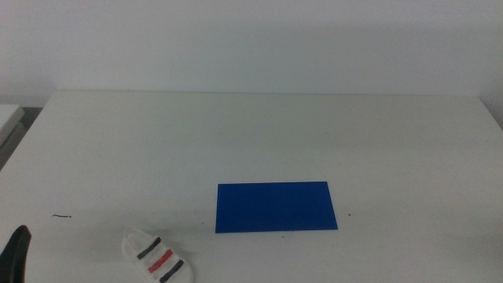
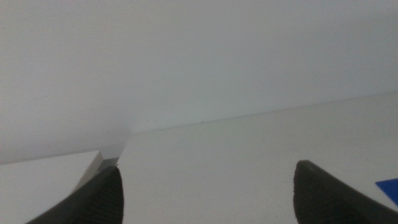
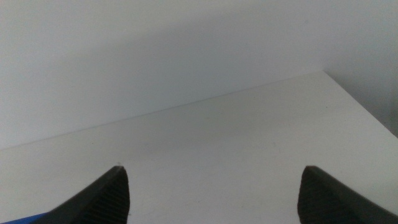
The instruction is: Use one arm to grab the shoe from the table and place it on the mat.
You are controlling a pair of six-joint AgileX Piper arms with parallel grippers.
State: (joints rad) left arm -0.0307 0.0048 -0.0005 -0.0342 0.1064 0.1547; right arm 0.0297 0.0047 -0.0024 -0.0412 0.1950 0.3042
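Note:
The white sandal-like shoe point(image 1: 157, 259), with two dark grey straps and one red one, lies on the white table point(image 1: 259, 134) near its front edge, left of centre. The deep-blue mat point(image 1: 275, 207) lies flat to its right, a short gap away. My left gripper point(image 2: 208, 168) is open and empty. Only a dark piece of it point(image 1: 16, 253) shows at the bottom left of the middle view, left of the shoe. A corner of the mat point(image 2: 388, 185) shows in its wrist view. My right gripper point(image 3: 212, 169) is open, empty, and outside the middle view.
A small dark mark point(image 1: 61, 215) lies on the table left of the shoe. A second pale surface point(image 1: 9, 118) adjoins the table's far left corner. A white wall stands behind the table's far edge.

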